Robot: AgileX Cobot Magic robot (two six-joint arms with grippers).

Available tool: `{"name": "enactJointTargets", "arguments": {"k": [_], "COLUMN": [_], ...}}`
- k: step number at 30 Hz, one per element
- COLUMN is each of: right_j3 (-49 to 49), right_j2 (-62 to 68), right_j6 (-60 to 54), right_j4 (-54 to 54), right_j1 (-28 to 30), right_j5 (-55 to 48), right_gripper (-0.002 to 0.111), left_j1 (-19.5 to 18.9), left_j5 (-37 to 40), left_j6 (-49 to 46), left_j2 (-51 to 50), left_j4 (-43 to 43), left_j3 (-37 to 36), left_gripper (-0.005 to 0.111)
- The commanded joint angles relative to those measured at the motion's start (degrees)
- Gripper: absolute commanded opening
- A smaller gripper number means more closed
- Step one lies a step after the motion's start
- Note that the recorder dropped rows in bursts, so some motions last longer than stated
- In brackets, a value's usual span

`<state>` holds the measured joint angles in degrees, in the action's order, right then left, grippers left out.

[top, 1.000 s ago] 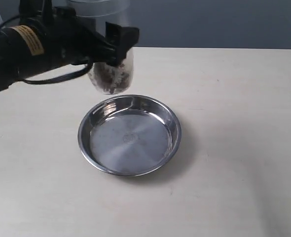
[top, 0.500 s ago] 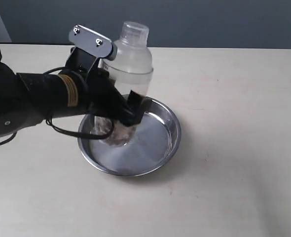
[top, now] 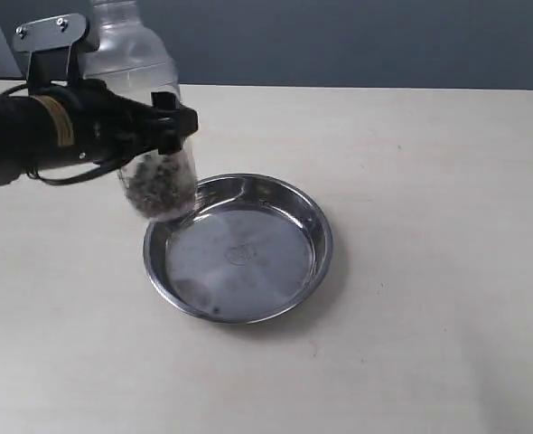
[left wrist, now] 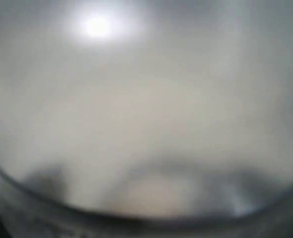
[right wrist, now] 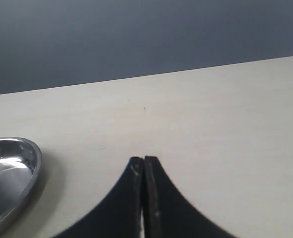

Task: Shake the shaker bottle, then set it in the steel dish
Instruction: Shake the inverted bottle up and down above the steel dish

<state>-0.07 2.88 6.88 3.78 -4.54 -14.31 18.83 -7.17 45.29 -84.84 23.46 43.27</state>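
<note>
The shaker bottle, clear frosted plastic with dark and pale grains bunched at its base, hangs in the air over the far left rim of the steel dish. My left gripper is shut on the bottle's middle. In the left wrist view the bottle fills the picture as a pale blur. The shiny round steel dish sits on the table with nothing in it, and its edge shows in the right wrist view. My right gripper is shut on nothing, well above the bare table, off to the side of the dish.
A pale beige table carries the dish. A dark grey wall runs behind the table's far edge. The right arm does not show in the exterior view.
The left arm swung the bottle from above the dish's far rim out over the dish, then to the left, ending lower than before. The grains inside have shifted. The right gripper's earlier state is not shown.
</note>
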Motion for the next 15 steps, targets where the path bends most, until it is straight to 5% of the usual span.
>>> {"name": "enactJointTargets", "arguments": {"k": [1,2,3,4,5,6,9,12,15], "right_j3": [0.07,0.07,0.07,0.07,0.07,0.07,0.07,0.07,0.07], "right_j2": [0.10,0.10,0.10,0.10,0.10,0.10,0.10,0.10,0.10], "right_j6": [-0.20,-0.20,-0.20,-0.20,-0.20,-0.20,-0.20,-0.20,-0.20], "right_j4": [-0.20,-0.20,-0.20,-0.20,-0.20,-0.20,-0.20,-0.20,-0.20], "right_j1": [-0.13,-0.13,-0.13,-0.13,-0.13,-0.13,-0.13,-0.13,-0.13], "right_j5": [0.78,0.78,0.78,0.78,0.78,0.78,0.88,0.88,0.88], "right_gripper": [-0.001,-0.001,-0.001,-0.001,-0.001,-0.001,-0.001,-0.001,-0.001], "left_j1": [12.24,11.07,5.47,4.48,7.80,9.96,9.94,7.38,7.67], "left_j5": [4.71,13.21,16.15,10.36,-4.38,-8.33,-3.37,-7.64,-0.76], "left_j6": [10.07,10.07,13.11,14.22,11.01,10.27,2.06,0.53,1.12], "left_j2": [3.51,2.63,1.07,0.94,2.85,3.83,3.49,7.27,9.59], "left_j4": [30.16,26.94,24.63,21.16,24.50,29.21,16.19,17.02,17.71], "left_j3": [2.19,3.43,4.05,3.51,1.79,1.85,6.03,14.42,19.43], "left_gripper": [0.000,0.000,0.000,0.000,0.000,0.000,0.000,0.000,0.000]}}
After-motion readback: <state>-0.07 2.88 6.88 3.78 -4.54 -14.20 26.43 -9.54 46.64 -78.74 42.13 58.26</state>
